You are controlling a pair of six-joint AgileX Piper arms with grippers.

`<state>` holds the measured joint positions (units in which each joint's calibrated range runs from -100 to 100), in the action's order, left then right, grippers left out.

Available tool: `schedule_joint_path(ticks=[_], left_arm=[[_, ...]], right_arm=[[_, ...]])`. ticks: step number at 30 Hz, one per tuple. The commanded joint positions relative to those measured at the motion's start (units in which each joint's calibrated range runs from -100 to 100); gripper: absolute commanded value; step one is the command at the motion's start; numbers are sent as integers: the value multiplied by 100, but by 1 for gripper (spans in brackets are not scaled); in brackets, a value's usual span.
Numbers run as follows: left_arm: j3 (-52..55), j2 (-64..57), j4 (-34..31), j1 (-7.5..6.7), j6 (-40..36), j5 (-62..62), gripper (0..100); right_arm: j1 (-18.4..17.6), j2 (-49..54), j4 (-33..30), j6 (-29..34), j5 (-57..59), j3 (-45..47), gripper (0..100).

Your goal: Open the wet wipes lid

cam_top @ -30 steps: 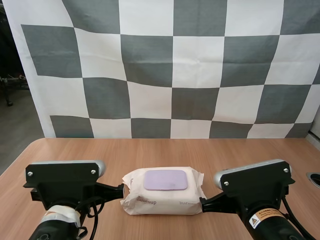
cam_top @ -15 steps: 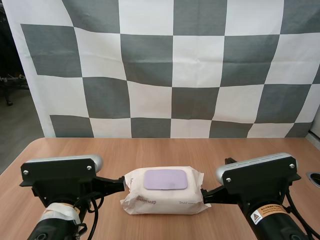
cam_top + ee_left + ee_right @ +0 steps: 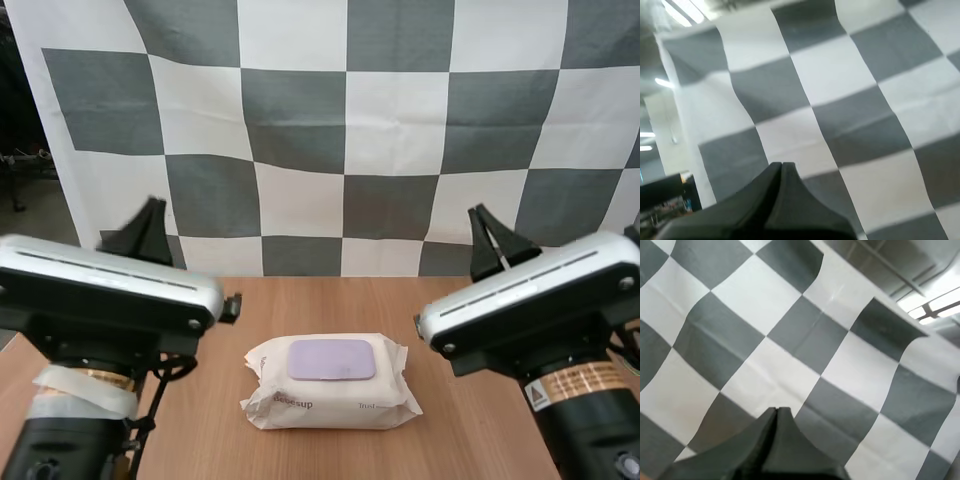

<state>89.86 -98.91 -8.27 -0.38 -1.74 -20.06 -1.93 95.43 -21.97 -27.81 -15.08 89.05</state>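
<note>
Both arms have swung upward since a second ago, when their grippers lay low at the two ends of the white soft pack of wet wipes (image 3: 330, 400); now the left gripper (image 3: 153, 212) and the right gripper (image 3: 484, 222) point up and away from the light wooden worktop (image 3: 300, 300), each with its fingers pressed together on nothing.

Trouble ahead, I judge: the pack is loose and light, so prying with one gripper could drag or lift it unless the other pins it; a descent from so far off could miss the lid's thin edge.

It lies flat between and below both grippers, well apart from each, its lilac rounded plastic lid (image 3: 331, 359) facing up, closed.
</note>
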Motion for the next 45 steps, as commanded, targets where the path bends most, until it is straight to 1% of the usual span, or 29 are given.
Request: schedule_joint_path(ticks=[1, 3, 6, 7, 9, 10, 12, 14, 15, 18, 19, 21, 22, 23, 24, 26, 28, 29, 31, 33, 34, 38, 41, 43, 45], left_arm=[[-1144, 521, 827, 1, 8, 660, 0], [-1740, 1047, 886, 1, 8, 2251, 0], [-2555, 1755, 768, 1, 16, 5447, 0], [-2778, 1915, 670, 9, 50, 6200, 0], [-3028, 2098, 388, 71, 177, 6851, 0], [-3071, 2140, 255, 129, 200, 6913, 0], [-3075, 2189, 242, 231, 176, 7012, 0], [-3075, 2235, 733, 368, -121, 7386, 0], [-3075, 2262, 1027, 410, -150, 7578, 0], [-3075, 2339, 2051, 541, 91, 7892, 0], [-3075, 2355, 2316, 579, 155, 8032, 0], [-3075, 2355, 2817, 593, 467, 8473, 0], [-3075, 2355, 3025, 593, 676, 8754, 0], [-3075, 2355, 3185, 593, 856, 9060, 0], [-3075, 2355, 3288, 593, 948, 9290, 0], [-3075, 2355, 3540, 593, 1081, 9775, 0], [-3075, 2355, 4024, 593, 1385, 10435, 0], [-3075, 2355, 4388, 593, 1560, 10839, 0], [-3075, 2355, 5127, 593, 2190, 11550, 0], [-3075, 2405, 5552, 624, 2577, 12006, 0], [-3075, 2465, 5640, 624, 2762, 12006, 0], [-3075, 2598, 5470, 624, 3073, 12006, 0], [-2988, 2608, 5075, 624, 3249, 12006, 0], [-2867, 2608, 4769, 624, 3306, 11963, 0], [-2648, 2608, 4599, 624, 3342, 11628, 0]], right_arm=[[6, -696, -557, -25, 2067, -821, 0], [6, -1137, -849, -187, 2702, -1246, 0], [6, -1732, -928, -855, 3740, -1732, 0], [6, -1865, -916, -1073, 4044, -1827, 0], [6, -2009, -882, -1173, 4120, -1865, 0], [6, -2042, -779, -1173, 4096, -1865, 0], [6, -2062, -382, -1339, 4060, -1865, 0], [-11, -2062, 289, -1848, 4215, -1865, 0], [-17, -2062, 633, -2158, 4280, -1865, 0], [-17, -2062, 1941, -3798, 5016, -1865, 0], [-17, -2062, 2416, -4181, 5239, -1865, 0], [-17, -2062, 3344, -4961, 5628, -1865, 0], [-17, -2062, 3696, -5168, 5700, -1865, 0], [-17, -2062, 4177, -5368, 5771, -1865, 0], [-17, -2062, 4453, -5533, 5840, -1865, 0], [-17, -2062, 4856, -5638, 6159, -1865, 0], [-17, -2062, 5076, -5638, 6752, -1865, 0], [-17, -2062, 5137, -5638, 6941, -1865, 0], [-17, -2062, 5282, -5764, 7076, -1865, 0], [-17, -2062, 5402, -5986, 7060, -1865, 0], [-17, -2062, 5483, -6103, 7060, -1865, 0], [-17, -2062, 5598, -6320, 7060, -1865, 0], [-17, -2062, 5598, -6424, 7060, -1790, 0], [-17, -2076, 5598, -6677, 7060, -1635, 0], [-2, -2152, 5666, -6909, 6994, -1467, 0]])
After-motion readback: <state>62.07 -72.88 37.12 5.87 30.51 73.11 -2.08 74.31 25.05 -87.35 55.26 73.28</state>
